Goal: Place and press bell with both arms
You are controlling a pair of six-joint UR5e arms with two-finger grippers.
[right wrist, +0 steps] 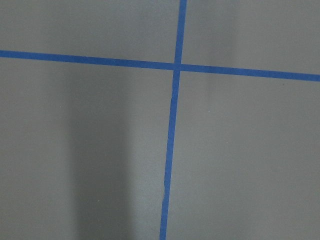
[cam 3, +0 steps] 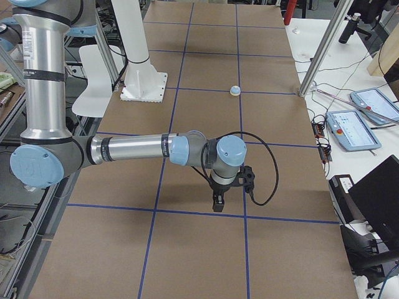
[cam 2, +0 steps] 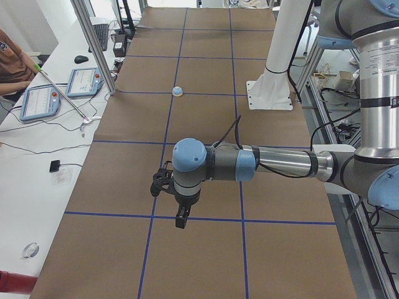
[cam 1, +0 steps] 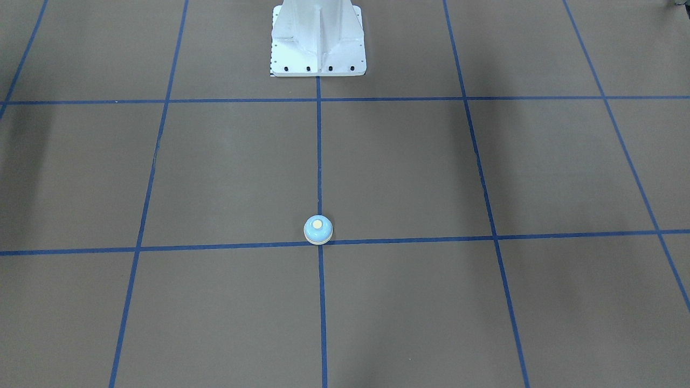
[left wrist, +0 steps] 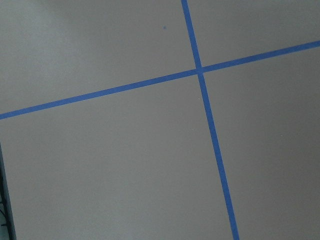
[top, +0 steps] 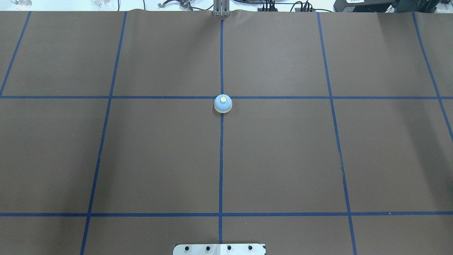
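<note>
The bell (top: 223,103) stands upright a little above the middle of the overhead frame. It is light blue with a cream button on top, and sits at a crossing of the blue tape lines (top: 221,159) on the brown tabletop (top: 159,152). Seen from across the table, the bell (cam 1: 318,229) is just below centre, in line with the white pedestal (cam 1: 318,43) at the top edge.

From the left end, the bell (cam 2: 177,91) is small in the upper middle. The left claw (cam 2: 181,219) hangs in the lower middle, pointing down over the tabletop, well apart from the bell. From this side I cannot tell whether it is clenched or released. The left arm (cam 2: 280,165) carries fine print on its upright section, too small to read.

From the right end it is much the same. The bell (cam 3: 234,91) is far up the frame, and the right claw (cam 3: 217,202) points down below centre, well apart from it. I cannot tell its state either. The right arm (cam 3: 131,149) also bears a label too small to read.

Both wrist views show only a tape crossing on the brown surface.
</note>
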